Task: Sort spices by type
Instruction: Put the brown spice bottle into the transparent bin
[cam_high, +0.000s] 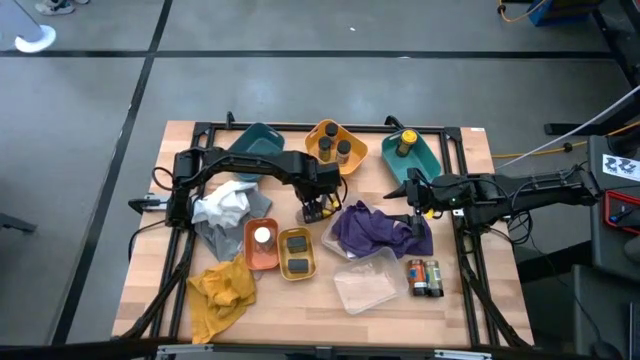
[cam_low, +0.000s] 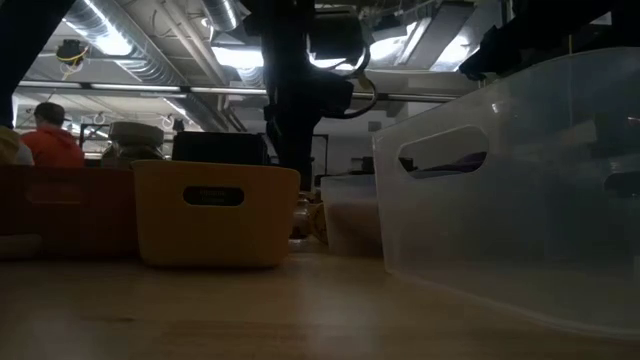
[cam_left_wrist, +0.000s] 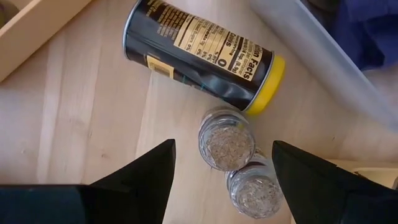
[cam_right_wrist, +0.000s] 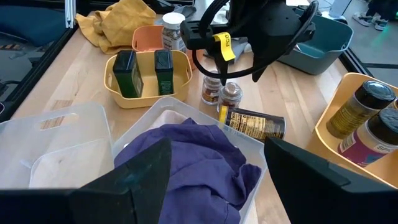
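Note:
My left gripper (cam_high: 318, 208) hangs open over the middle of the table, pointing down. Its fingers stand on either side of two small clear jars (cam_left_wrist: 226, 138) (cam_left_wrist: 255, 190) that stand upright on the wood, and they touch neither. A dark can with a yellow lid (cam_left_wrist: 199, 53) lies on its side just beyond them. My right gripper (cam_right_wrist: 217, 146) is open above the purple cloth (cam_right_wrist: 193, 155), which lies in a clear tray. Two dark tins (cam_right_wrist: 144, 71) sit in the yellow tray (cam_high: 297, 252). A white-lidded jar (cam_high: 262, 236) stands in the orange tray.
At the far edge stand a teal tray (cam_high: 258, 140), an orange-yellow tray (cam_high: 335, 145) with three black-lidded jars, and a teal tray (cam_high: 412, 152) with a yellow-lidded jar. Two jars (cam_high: 423, 277) lie near a clear tray (cam_high: 365, 285). Grey (cam_high: 225, 210) and yellow (cam_high: 222, 290) cloths lie on the left.

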